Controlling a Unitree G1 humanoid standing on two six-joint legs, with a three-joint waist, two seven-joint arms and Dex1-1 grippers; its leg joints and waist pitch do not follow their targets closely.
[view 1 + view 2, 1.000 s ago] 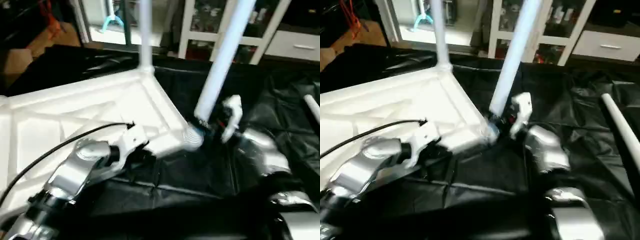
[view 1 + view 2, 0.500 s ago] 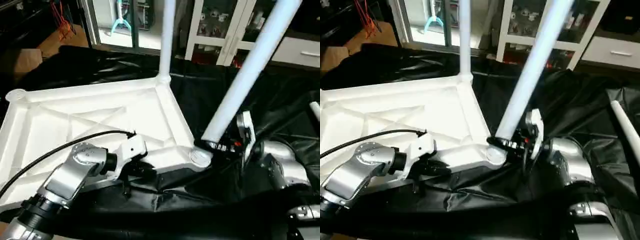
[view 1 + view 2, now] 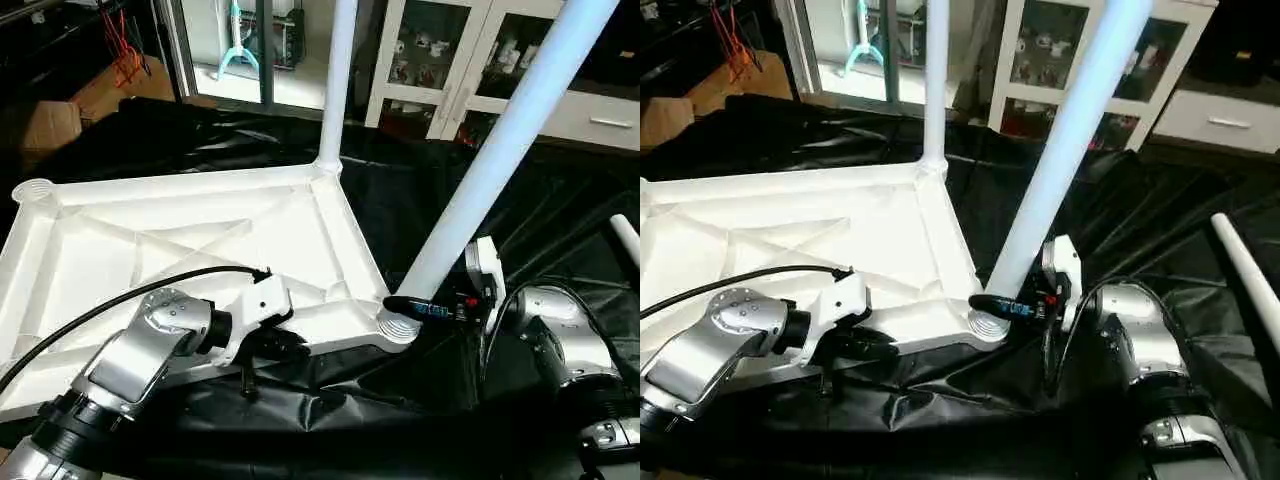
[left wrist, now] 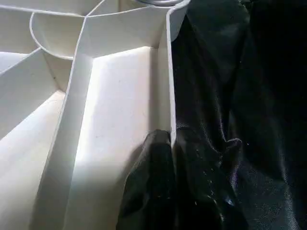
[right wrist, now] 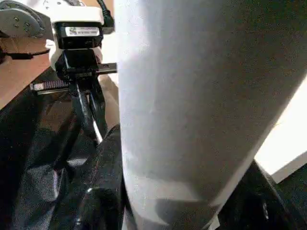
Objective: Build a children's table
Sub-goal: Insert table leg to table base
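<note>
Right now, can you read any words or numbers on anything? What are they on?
No text can be read.
White sticker on the left gripper, seen from the right wrist: dark print, too small to read.
Blue band on the right gripper at the base of the leaning leg: markings too blurred to read.

Tabletop [image 3: 190,250] lies underside up on the sheet [image 3: 420,200], left of centre. One leg [image 3: 335,90] stands upright in its corner socket at 12 o'clock; a second leg [image 3: 500,150] leans from the corner socket at 4 o'clock. Left gripper [image 3: 275,345] sits on the rim at 6 o'clock; right gripper [image 3: 425,307] at the leaning leg's base. A loose leg [image 3: 1245,280] lies at 3 o'clock.
</note>
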